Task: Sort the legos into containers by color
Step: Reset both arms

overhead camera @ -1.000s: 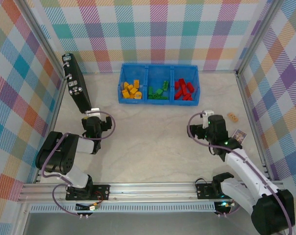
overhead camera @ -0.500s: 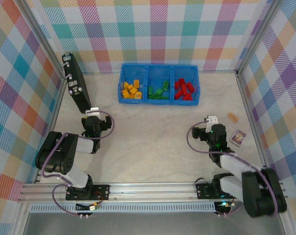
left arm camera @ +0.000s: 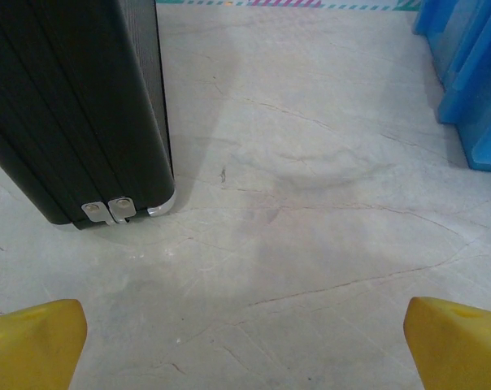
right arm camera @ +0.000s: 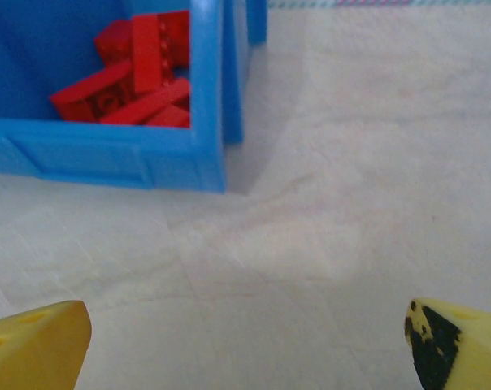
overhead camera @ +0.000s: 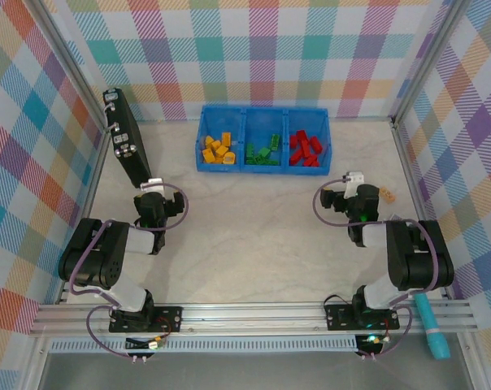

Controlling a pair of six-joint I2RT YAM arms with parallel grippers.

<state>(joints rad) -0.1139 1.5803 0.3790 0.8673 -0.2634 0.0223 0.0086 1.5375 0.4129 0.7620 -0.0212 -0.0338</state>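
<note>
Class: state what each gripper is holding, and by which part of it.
Nothing is held: the left gripper and the right gripper are both open and empty.

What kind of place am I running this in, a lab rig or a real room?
Most likely a lab test cell, not a lived-in room: plaid cloth walls on an aluminium frame box in a pale tabletop, which holds a blue bin of colour-sorted legos.

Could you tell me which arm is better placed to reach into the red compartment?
Right: the right gripper, open, sits just before the red legos in the bin; the left gripper faces the black device.
</note>
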